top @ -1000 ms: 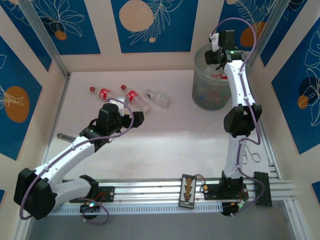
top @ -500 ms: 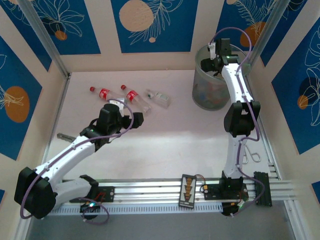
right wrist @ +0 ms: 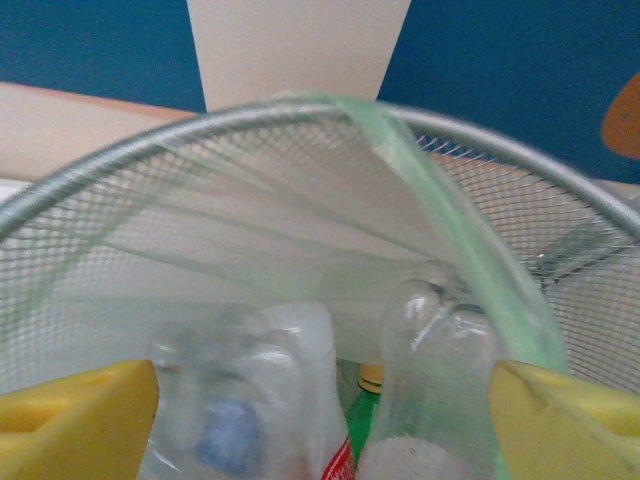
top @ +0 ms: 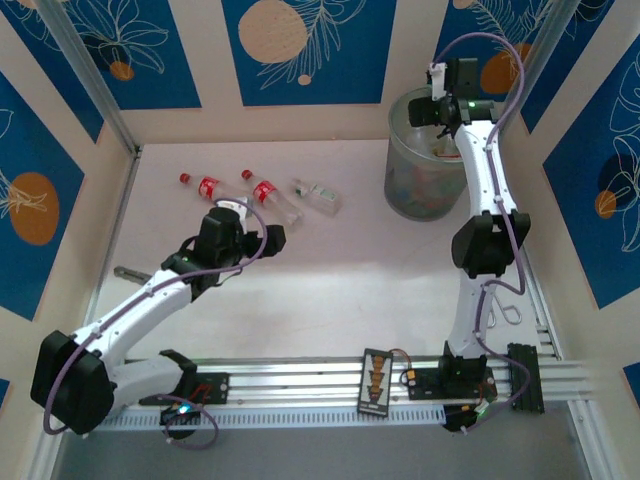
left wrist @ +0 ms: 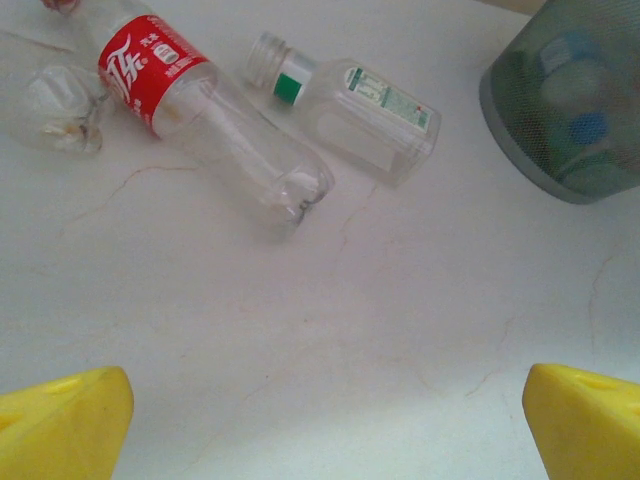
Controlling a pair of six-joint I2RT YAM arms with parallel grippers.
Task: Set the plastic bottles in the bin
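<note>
Three plastic bottles lie on the table at the back left: a red-labelled one [top: 205,185], a second red-labelled one [top: 262,190] [left wrist: 190,110], and a clear one with a green neck band [top: 318,195] [left wrist: 350,105]. The base of one red-labelled bottle [left wrist: 60,110] lies at the left of the left wrist view. My left gripper [top: 264,240] [left wrist: 325,430] hovers open over bare table just short of them. The bin [top: 425,165] [left wrist: 575,110] [right wrist: 250,120] stands at the back right. My right gripper [top: 445,105] [right wrist: 320,420] is open above its mouth, over several bottles [right wrist: 440,390] inside.
Blue and cream walls close in the table at the back and both sides. A metal rail [top: 330,380] with a small black box [top: 377,380] runs along the near edge. The bin has a mesh wall and a pale green liner [right wrist: 450,220].
My right gripper has opened over the bin and shifted slightly toward the back right. The left arm has barely moved.
</note>
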